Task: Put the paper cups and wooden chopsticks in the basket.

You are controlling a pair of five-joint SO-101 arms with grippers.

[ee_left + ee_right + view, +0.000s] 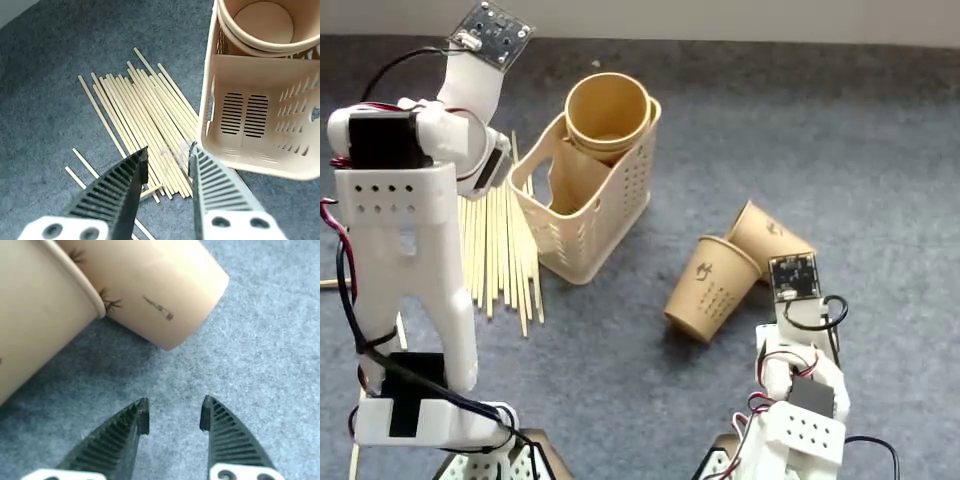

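A cream basket (588,205) stands at the table's middle left with stacked paper cups (608,112) in it. A pile of wooden chopsticks (500,250) lies on the carpet to its left. My left gripper (167,155) hangs open above the chopsticks (150,125), beside the basket (260,130). Two paper cups lie on their sides at the right: one (712,287) nearer the middle, one (768,235) behind it. My right gripper (174,415) is open just short of these cups (160,285), holding nothing.
Grey carpet (800,130) covers the table. The left arm's white body (405,250) rises over the chopstick pile's left side. A few stray chopsticks (82,172) lie apart from the pile.
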